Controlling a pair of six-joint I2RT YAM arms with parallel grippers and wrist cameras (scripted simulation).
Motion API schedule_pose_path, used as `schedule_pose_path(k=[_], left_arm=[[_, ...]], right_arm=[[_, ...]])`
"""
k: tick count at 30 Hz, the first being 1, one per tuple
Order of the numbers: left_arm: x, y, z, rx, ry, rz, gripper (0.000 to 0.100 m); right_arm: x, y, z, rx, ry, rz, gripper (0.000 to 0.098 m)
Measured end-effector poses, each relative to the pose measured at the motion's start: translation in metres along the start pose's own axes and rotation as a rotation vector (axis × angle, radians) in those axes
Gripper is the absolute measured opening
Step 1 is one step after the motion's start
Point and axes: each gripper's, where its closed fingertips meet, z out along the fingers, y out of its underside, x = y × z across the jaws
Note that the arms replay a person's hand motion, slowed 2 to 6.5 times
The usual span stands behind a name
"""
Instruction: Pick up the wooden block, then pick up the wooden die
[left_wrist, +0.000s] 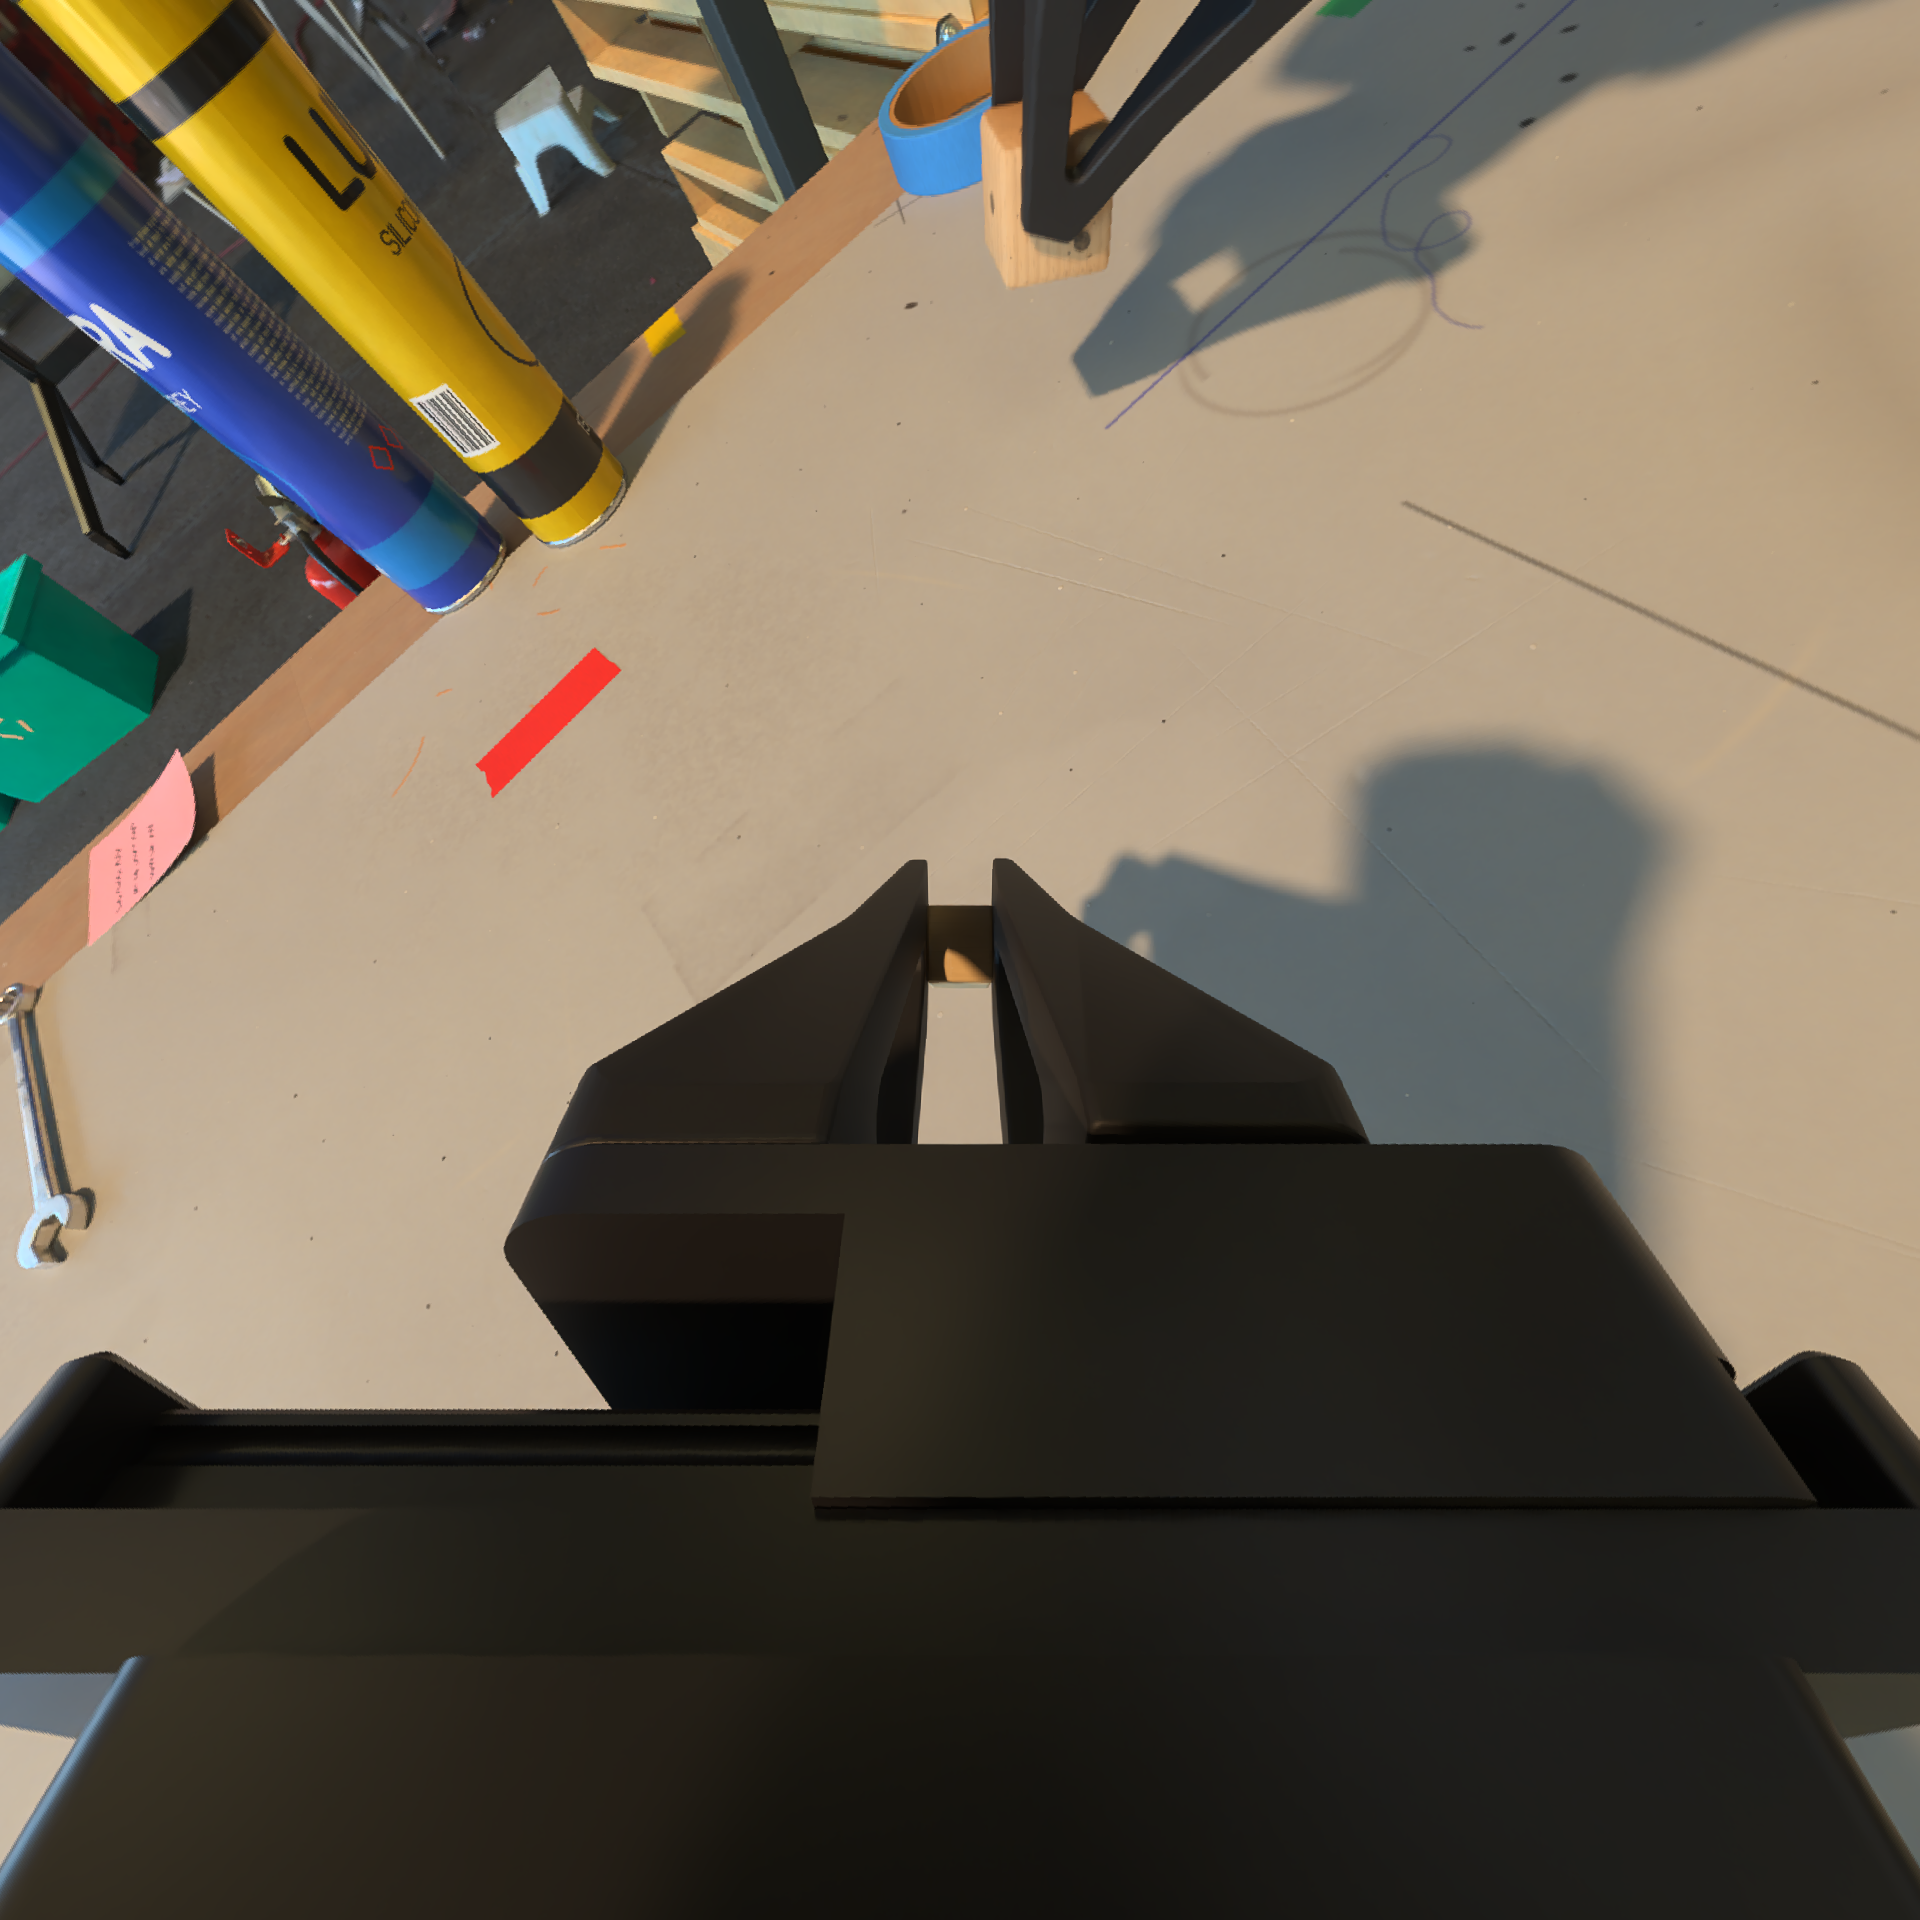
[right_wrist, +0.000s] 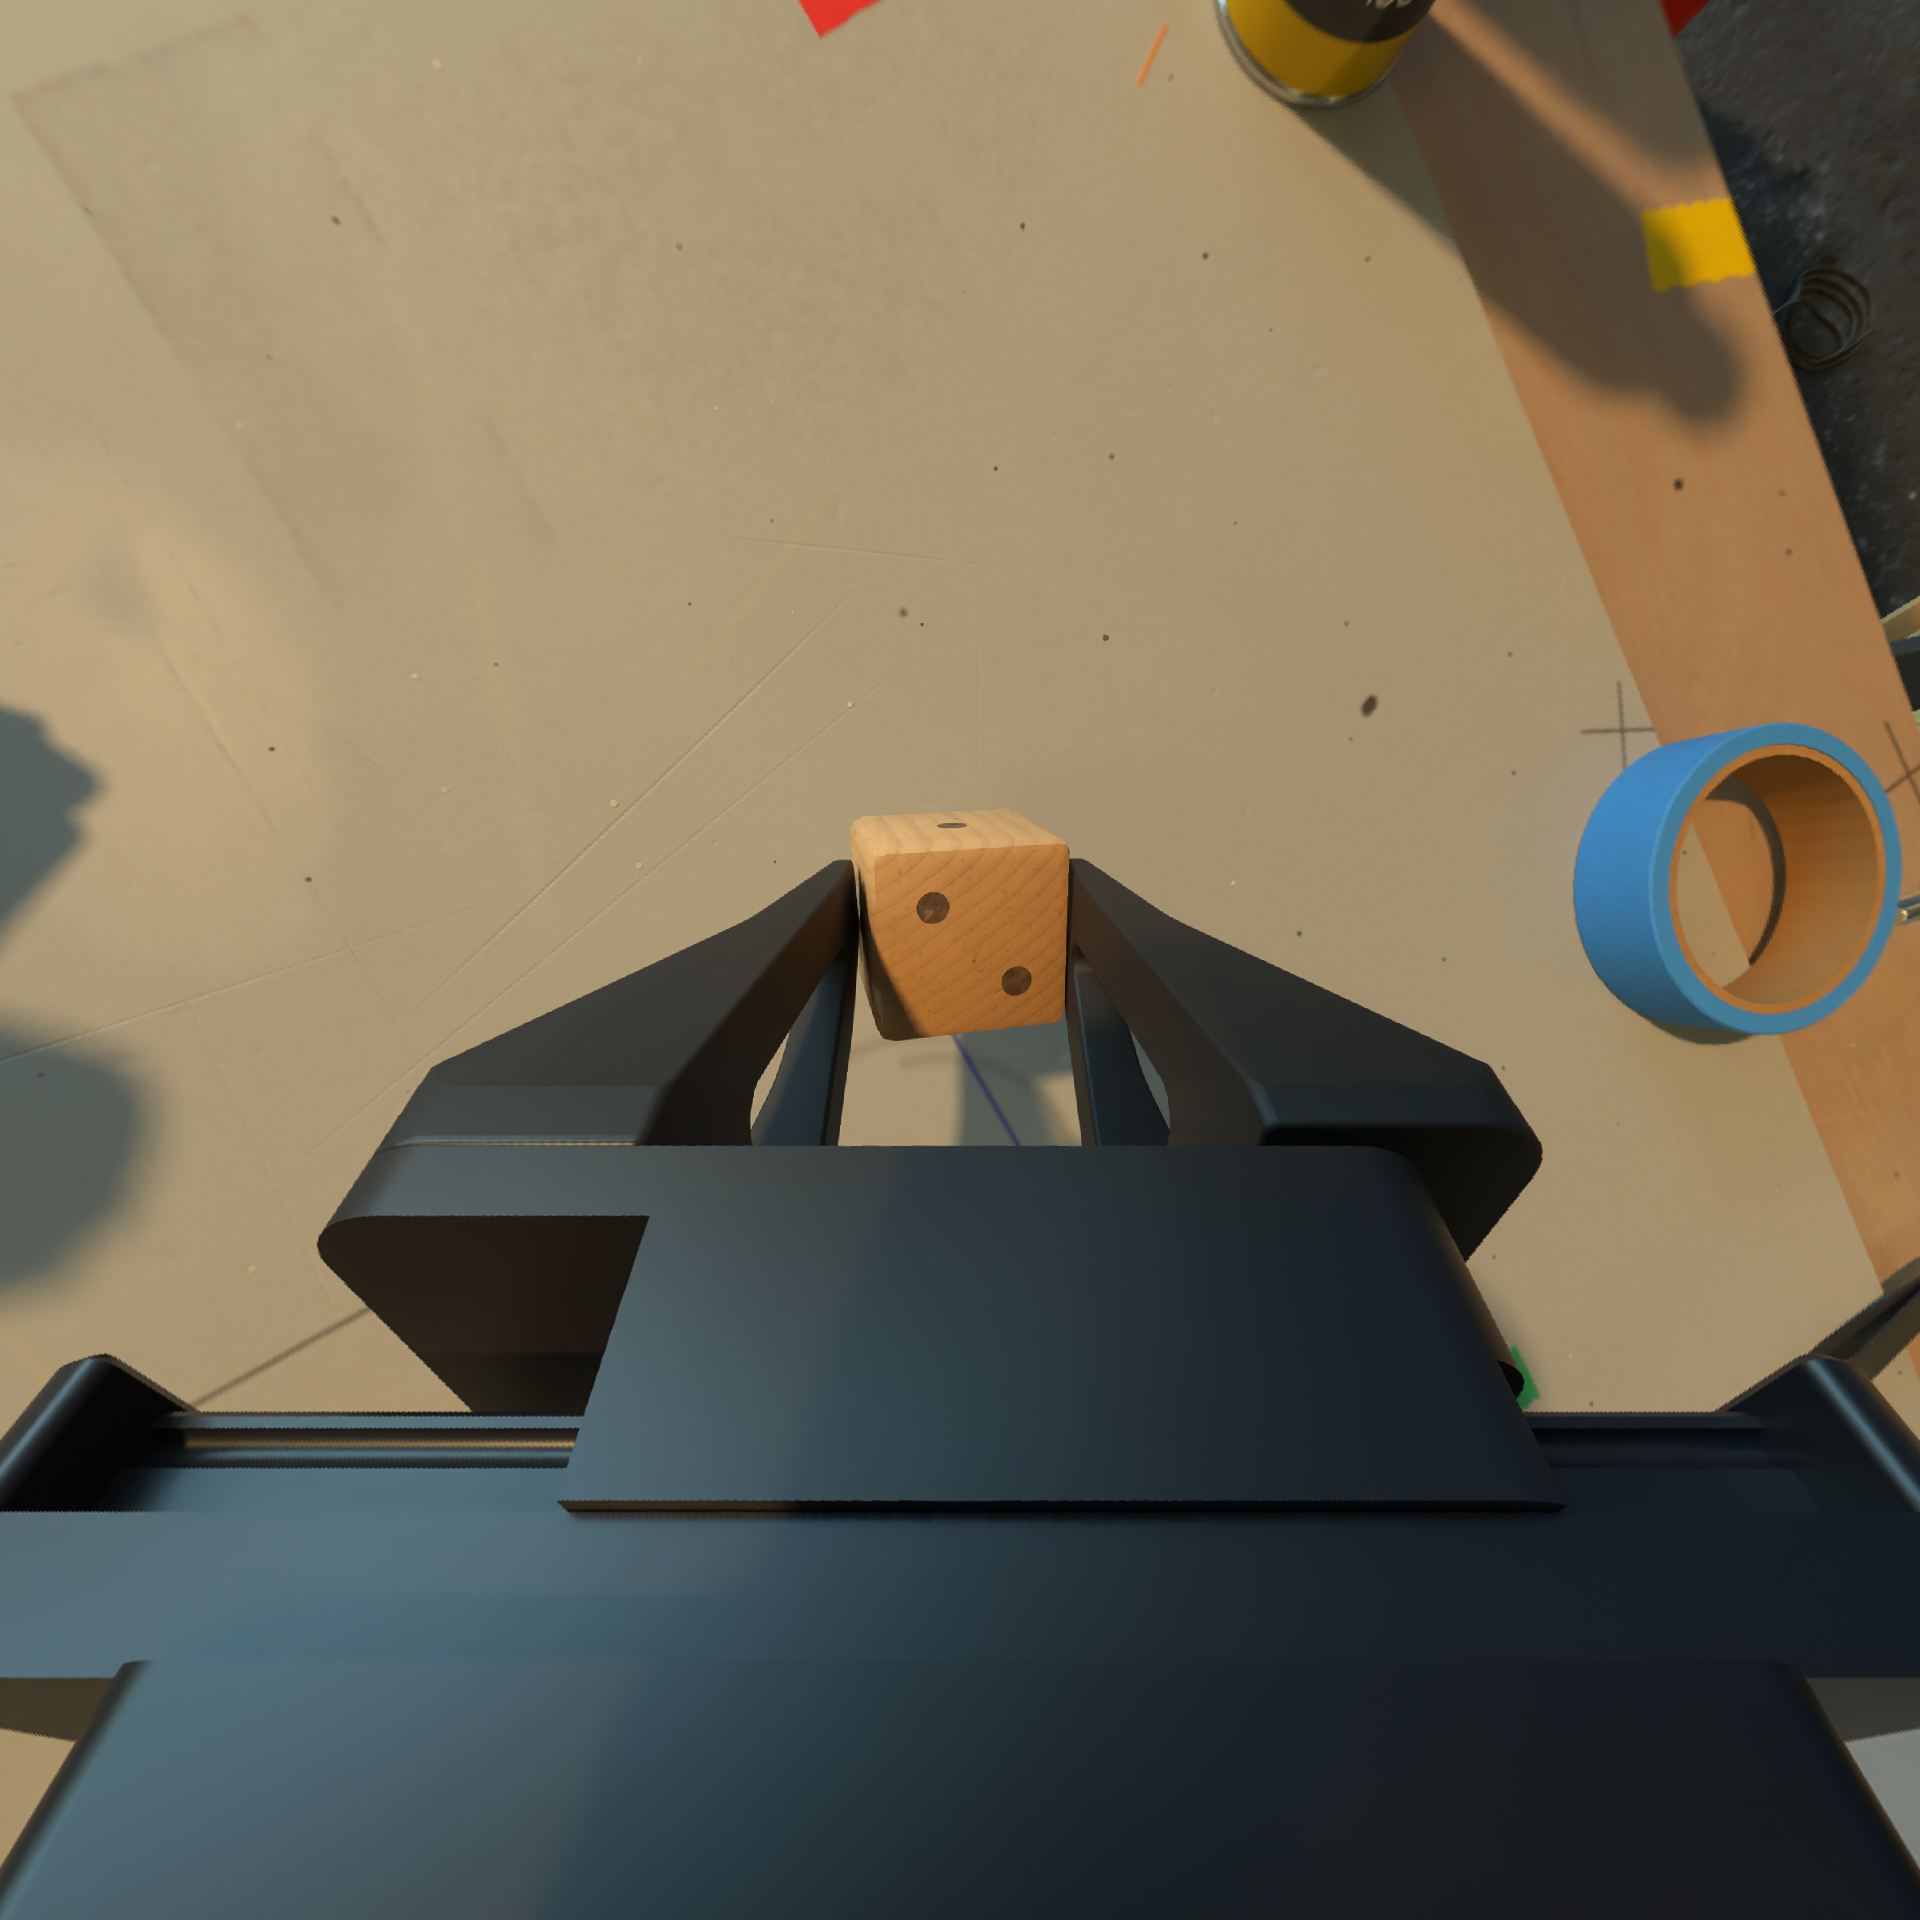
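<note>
Bare table (right_wrist: 520, 416) lies ahead; its edge runs beside the blue tape roll (right_wrist: 1730, 878). My right gripper (right_wrist: 961, 925) clamps the wooden die (right_wrist: 961, 935); my left gripper (left_wrist: 959, 935), nearly closed, pinches what seems the wooden block (left_wrist: 961, 951).

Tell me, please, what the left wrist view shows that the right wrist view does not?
Only the left wrist view shows the left gripper shut on the wooden block, a blue tube, a wrench and a pink note. Only the right wrist view shows the die's dotted faces up close. Both show the wooden die in the right gripper, the blue tape roll and the yellow tube.
</note>
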Motion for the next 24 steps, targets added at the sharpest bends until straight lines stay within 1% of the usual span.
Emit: schedule_pose_path(k=[12,24], left_arm=[[-0.001,-0.001,0.0,0.008,-0.008,0.005,0.01],[0.001,0.0,0.001,0.006,-0.008,0.018,0.01]], right_arm=[[-0.008,0.002,-0.048,0.16,0.021,0.063,0.0332],[-0.026,0.02,-0.085,0.29,0.016,0.145,0.0332]])
